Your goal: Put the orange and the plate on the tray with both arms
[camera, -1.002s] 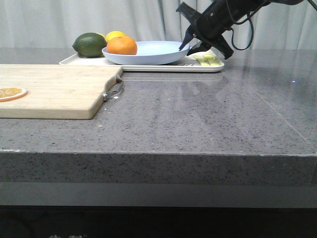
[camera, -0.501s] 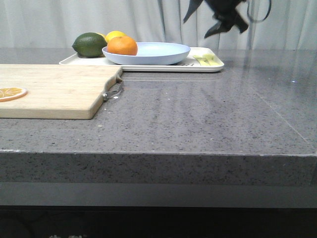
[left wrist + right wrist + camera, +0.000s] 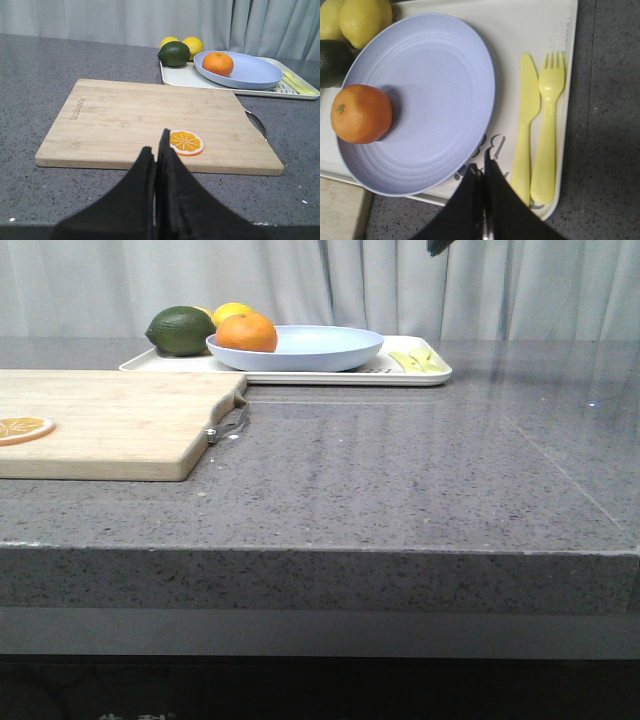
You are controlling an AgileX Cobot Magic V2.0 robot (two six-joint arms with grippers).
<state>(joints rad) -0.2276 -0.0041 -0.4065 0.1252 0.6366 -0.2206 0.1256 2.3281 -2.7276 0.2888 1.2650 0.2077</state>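
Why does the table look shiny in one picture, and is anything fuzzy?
In the front view the grey table mirrors the pale curtain as soft streaks, so it looks shiny. In the right wrist view the orange casts a small soft shadow on the plate, and the shut right gripper up close looks blurry. In the left wrist view the left gripper blurs too.

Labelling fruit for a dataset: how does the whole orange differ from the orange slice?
The round whole orange sits on the lavender-blue plate; the flat orange slice lies on the wooden cutting board. The orange shows plain peel; the slice shows segment lines. Both are bright orange.
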